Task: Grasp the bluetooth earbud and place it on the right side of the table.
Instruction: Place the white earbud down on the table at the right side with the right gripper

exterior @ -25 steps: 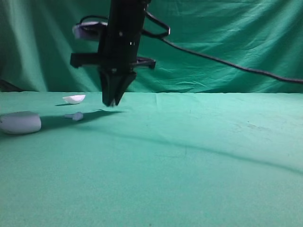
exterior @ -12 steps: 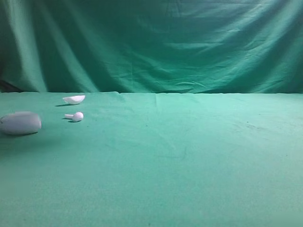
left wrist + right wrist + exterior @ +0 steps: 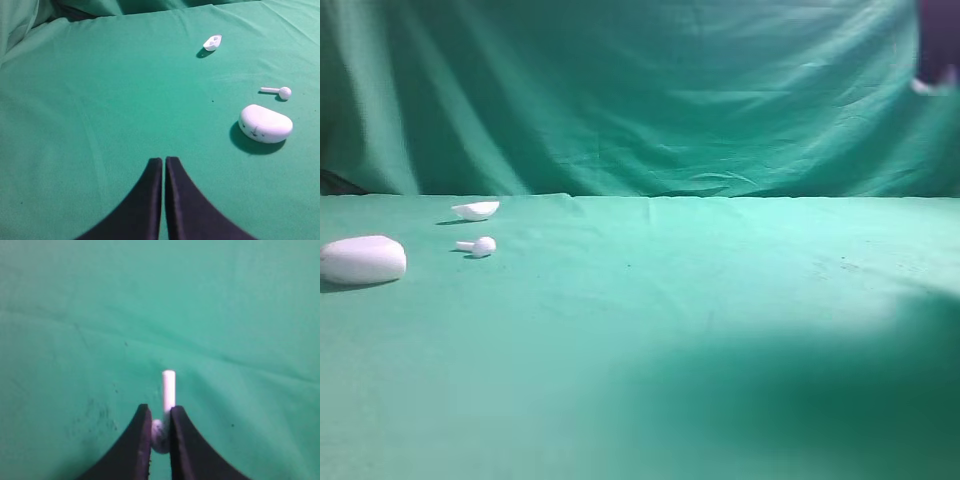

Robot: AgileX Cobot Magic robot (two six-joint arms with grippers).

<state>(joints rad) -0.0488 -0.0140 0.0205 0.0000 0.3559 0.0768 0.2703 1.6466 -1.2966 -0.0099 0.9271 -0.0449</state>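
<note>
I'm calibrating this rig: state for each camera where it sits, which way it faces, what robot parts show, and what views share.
Exterior high: low in front, facing the backdrop across the green cloth table; dark arm part at top right.
Left wrist: above the shut left gripper, looking down-forward at the white oval case.
Right wrist: above the right gripper, which pinches the small white bluetooth earbud.
Shared: exterior and left wrist show the case and a lying earbud.

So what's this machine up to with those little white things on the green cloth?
The right gripper is pinching a bluetooth earbud by its bulb, stem poking forward, above the green table. The left gripper is shut and empty, hovering. On the table's left side lie a second earbud, a white case and a small lid.
</note>
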